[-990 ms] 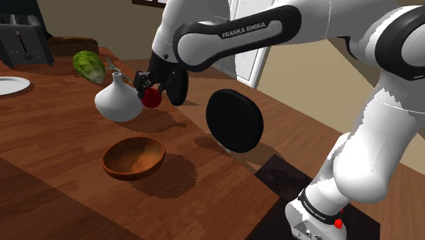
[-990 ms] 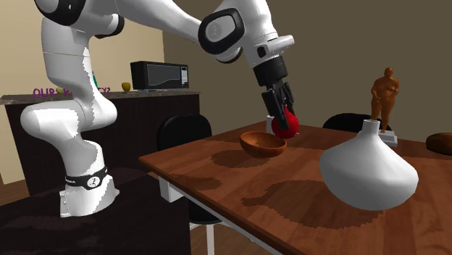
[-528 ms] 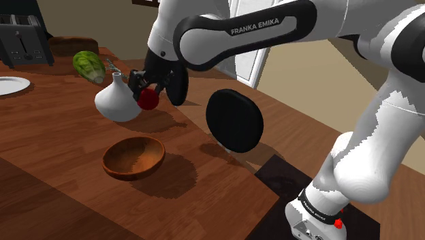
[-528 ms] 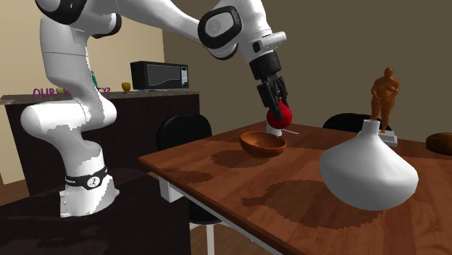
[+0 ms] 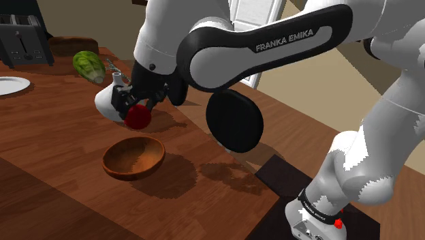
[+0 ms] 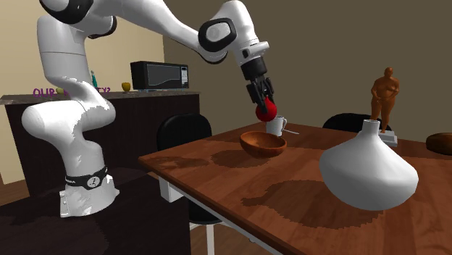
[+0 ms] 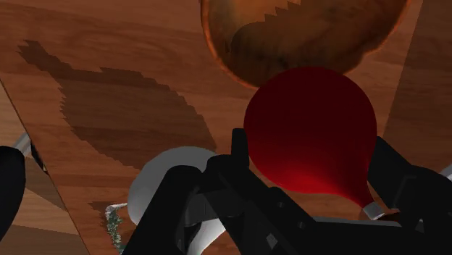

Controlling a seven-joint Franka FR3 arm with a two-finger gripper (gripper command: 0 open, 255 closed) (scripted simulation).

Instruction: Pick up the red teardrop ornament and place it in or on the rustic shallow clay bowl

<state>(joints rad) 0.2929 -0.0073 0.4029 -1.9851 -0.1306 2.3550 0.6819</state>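
Observation:
The red teardrop ornament (image 5: 138,116) hangs in the air, clasped between the black fingers of my gripper (image 5: 135,109), which is shut on it. In the second exterior view the ornament (image 6: 266,110) and gripper (image 6: 264,100) hover just above the brown shallow bowl (image 6: 263,143). In the shoulder view the bowl (image 5: 133,157) sits on the wooden table below and slightly nearer the camera than the ornament. Through the wrist view the ornament (image 7: 311,130) sits between the fingers (image 7: 243,156), with the bowl (image 7: 300,32) just beyond it.
A white round-bellied vase (image 5: 107,99) stands right behind the gripper. A green leafy thing (image 5: 88,66), a white plate (image 5: 12,85) and a toaster (image 5: 24,41) lie farther back. A black round chair back (image 5: 235,119) rises at the table edge. A white cup (image 6: 275,126) and a brown figurine (image 6: 383,94) stand beyond the bowl.
The gripper has carried the ornament toward the bowl, leftward and lower in the shoulder view, higher and leftward in the second exterior view. It stays clasped.

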